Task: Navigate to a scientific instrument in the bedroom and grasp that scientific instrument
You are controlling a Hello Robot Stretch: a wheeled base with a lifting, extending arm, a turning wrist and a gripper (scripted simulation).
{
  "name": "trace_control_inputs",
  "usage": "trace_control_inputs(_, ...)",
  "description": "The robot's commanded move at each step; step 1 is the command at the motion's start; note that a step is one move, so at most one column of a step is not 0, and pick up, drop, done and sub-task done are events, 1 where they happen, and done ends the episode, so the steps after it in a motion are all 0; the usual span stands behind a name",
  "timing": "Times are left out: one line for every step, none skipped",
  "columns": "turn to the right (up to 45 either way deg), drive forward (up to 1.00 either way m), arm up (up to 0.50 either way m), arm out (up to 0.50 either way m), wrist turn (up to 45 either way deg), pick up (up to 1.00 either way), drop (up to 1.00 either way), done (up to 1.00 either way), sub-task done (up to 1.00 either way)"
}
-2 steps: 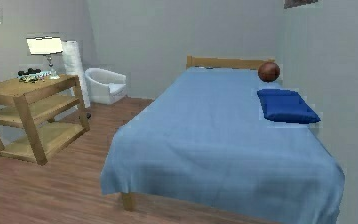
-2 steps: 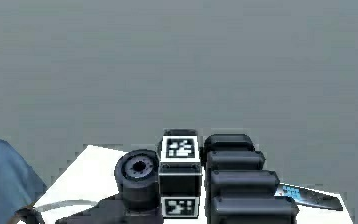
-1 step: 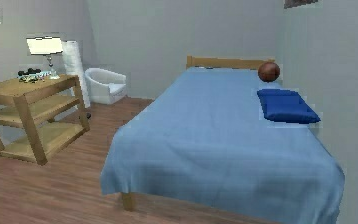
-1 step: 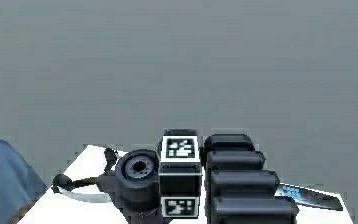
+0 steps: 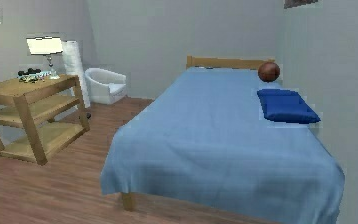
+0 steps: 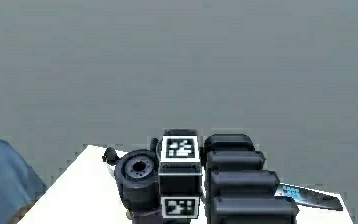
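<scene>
Scientific instrument cannot be told by shape: one small dark blob (image 5: 30, 72) lies on the wooden tabletop (image 5: 12, 92) at the forward view's left, just beside the foot of one white-shaded lamp (image 5: 45, 48). Two shelves sit under that top. Farther back stands one white armchair (image 5: 107, 85) by the grey wall. One bed (image 5: 207, 140) with a blue cover takes up the middle and right, with a strip of wood floor (image 5: 47, 190) between it and the wooden stand. One brown-red ball (image 5: 269, 72) and one blue pillow (image 5: 287, 105) rest near the headboard.

In the arm side view, a blue corner (image 6: 7, 185) shows at bottom left, then a white tabletop (image 6: 82, 180). The pincer (image 6: 117, 160) is above it, left of the dark arm (image 6: 237, 180). I cannot tell how its fingers stand or whether it holds anything. One thin dark-and-blue thing (image 6: 307, 194) lies at the right.
</scene>
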Motion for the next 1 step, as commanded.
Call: trace_control_inputs(0.0,0.0,-0.28,0.0,0.0,0.0,0.0,0.0,0.0)
